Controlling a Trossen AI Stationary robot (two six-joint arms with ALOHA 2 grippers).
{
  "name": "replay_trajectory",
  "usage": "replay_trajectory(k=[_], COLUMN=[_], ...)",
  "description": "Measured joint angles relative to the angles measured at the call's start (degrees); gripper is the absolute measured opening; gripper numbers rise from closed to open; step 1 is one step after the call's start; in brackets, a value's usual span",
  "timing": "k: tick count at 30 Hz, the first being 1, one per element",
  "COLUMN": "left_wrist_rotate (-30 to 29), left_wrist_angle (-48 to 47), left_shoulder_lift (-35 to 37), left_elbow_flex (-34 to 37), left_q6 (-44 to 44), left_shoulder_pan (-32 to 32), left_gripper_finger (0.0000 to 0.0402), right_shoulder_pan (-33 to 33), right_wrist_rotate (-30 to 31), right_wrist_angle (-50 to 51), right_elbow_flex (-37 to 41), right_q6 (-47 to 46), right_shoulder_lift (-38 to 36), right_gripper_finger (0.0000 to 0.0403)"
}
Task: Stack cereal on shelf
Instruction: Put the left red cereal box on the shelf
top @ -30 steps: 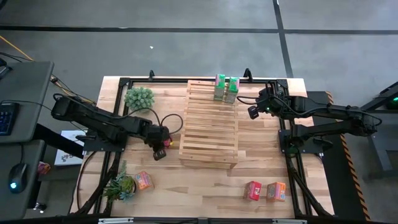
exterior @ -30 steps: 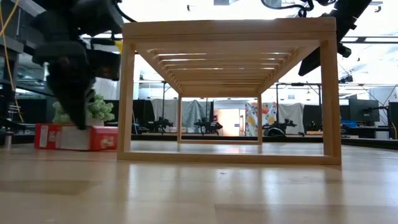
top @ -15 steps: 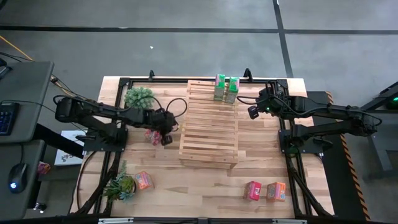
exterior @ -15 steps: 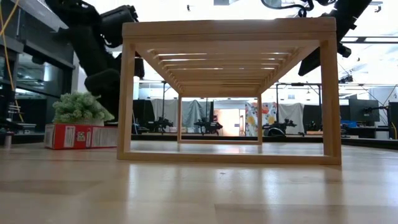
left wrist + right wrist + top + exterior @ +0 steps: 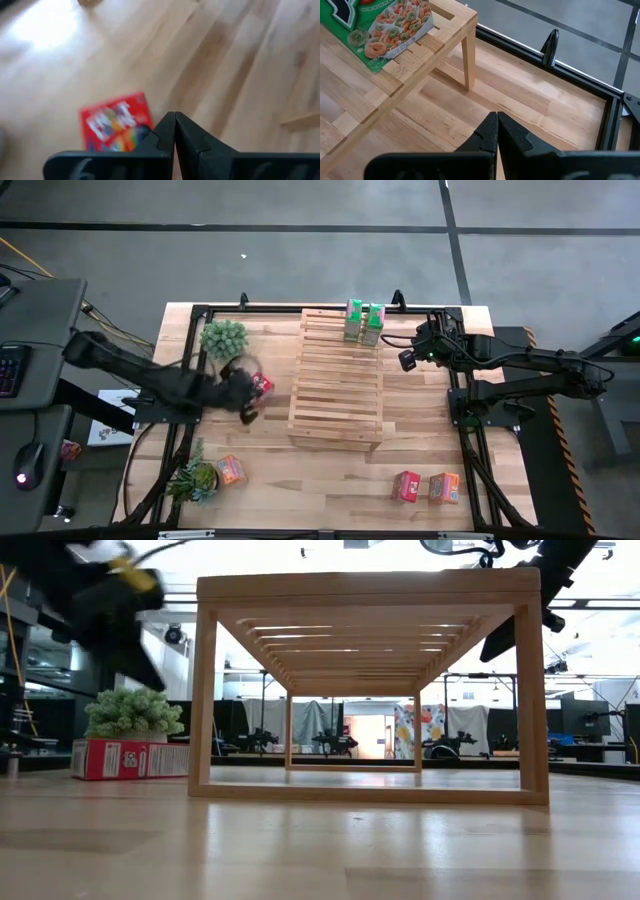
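Although six boxes are in play, only two are on the shelf [image 5: 335,380] at present: the pair of green cereal boxes [image 5: 363,322] standing upright side by side at its far end, by the right-hand corner. The rest of the slatted top is bare.

Four boxes remain on the surface [image 5: 330,480]. One red box [image 5: 261,384] lies flat just beside the shelf's left side, close to the larger potted plant [image 5: 223,337]; the low view shows it resting on the surface beside the shelf leg. An orange box [image 5: 231,470] sits near the front left corner by the smaller plant [image 5: 193,477]. A second red box [image 5: 406,486] and a second orange box [image 5: 444,487] stand together near the front right.

Left gripper [image 5: 247,398]: fingers closed together, nothing held, hovering just beside the flat red box; its wrist view shows that box lying below the pinched tips, apart from them.
Right gripper [image 5: 408,360]: fingers likewise closed and empty, hanging off the shelf's right side near the green pair.

Judgement: roughly one third done. The red box by the left gripper looks the likeliest next pick; the gripper must open first.
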State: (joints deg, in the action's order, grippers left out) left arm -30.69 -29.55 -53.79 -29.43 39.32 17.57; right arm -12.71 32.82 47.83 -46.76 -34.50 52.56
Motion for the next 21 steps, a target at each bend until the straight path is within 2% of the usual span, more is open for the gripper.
replay_trajectory(k=[4, 7, 11, 16, 21], left_wrist_rotate=[-7.66, -11.62, -12.59, -12.75, -8.47], left_wrist_angle=[1.42, 0.95, -1.72, -12.23, -18.79], left_shoulder_lift=[1.04, -1.15, -5.37, -10.44, -14.76], left_elbow_flex=[5.72, 7.1, 6.18, 3.15, 0.79], left_q6=[16.01, 24.91, 30.77, 38.5, 44.54], left_shoulder_pan=[11.67, 16.68, 18.83, 18.92, 20.23], left_gripper_finger=[0.0, 0.0, 0.0, 0.0, 0.0], right_shoulder_pan=[0.0, 0.0, 0.0, 0.0, 0.0], right_wrist_rotate=[0.59, 1.66, 1.66, 1.64, 1.61], right_wrist_angle=[0.0, -0.04, -0.42, -0.46, -0.44], right_elbow_flex=[0.0, 0.01, 0.02, 0.02, 0.01], right_q6=[0.24, -0.06, -0.1, -0.2, -0.2], right_shoulder_lift=[0.0, 0.01, 0.01, 0.0, 0.01], right_gripper_finger=[0.0, 0.0, 0.0, 0.0, 0.0])
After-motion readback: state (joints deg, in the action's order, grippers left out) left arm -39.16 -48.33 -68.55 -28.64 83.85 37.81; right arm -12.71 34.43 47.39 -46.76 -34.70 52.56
